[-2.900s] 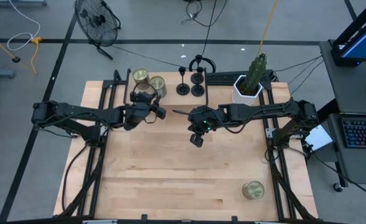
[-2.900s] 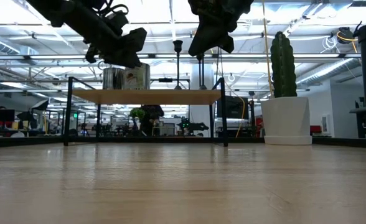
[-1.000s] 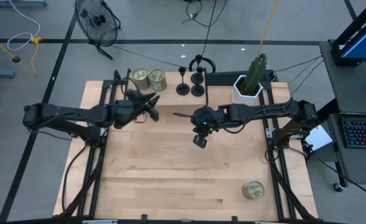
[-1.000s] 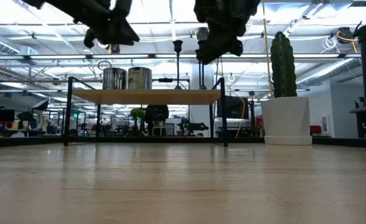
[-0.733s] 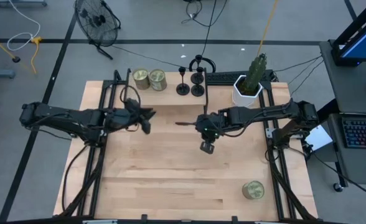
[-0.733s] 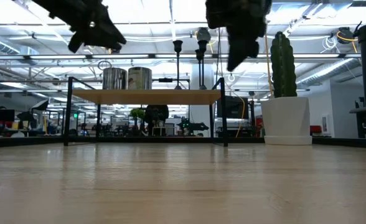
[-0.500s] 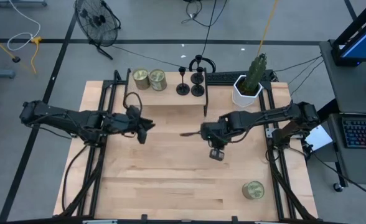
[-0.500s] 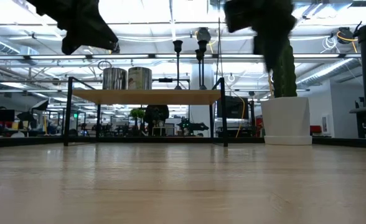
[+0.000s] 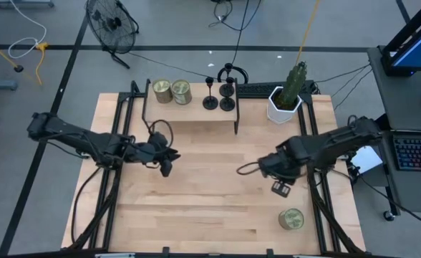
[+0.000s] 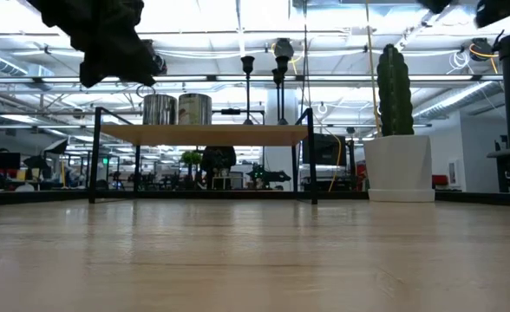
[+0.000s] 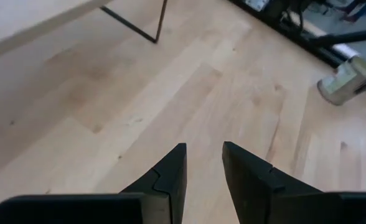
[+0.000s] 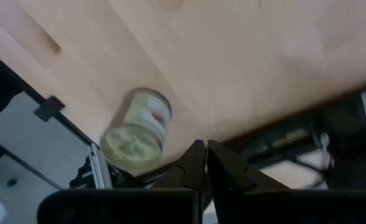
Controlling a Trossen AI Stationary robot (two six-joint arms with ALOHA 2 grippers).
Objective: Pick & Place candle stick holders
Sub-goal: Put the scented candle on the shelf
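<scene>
Your right pincer (image 9: pixel 281 188), fingers together, hangs near the table (image 9: pixel 196 208) edge, just beside the jar (image 9: pixel 291 218). Left pincer (image 9: pixel 165 169) slightly apart, empty, over open wood. Candle stick holders (image 9: pixel 219 97) stand on the shelf (image 9: pixel 189 111), well apart from both.

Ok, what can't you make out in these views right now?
- Right gripper: the low view's top edge cuts it off almost wholly.
- Left gripper: a dark blur in the low view; fingers unreadable there.
- Candle stick holders: two of them overlap in the low view.
- Jar: label blurred in the right wrist view.
</scene>
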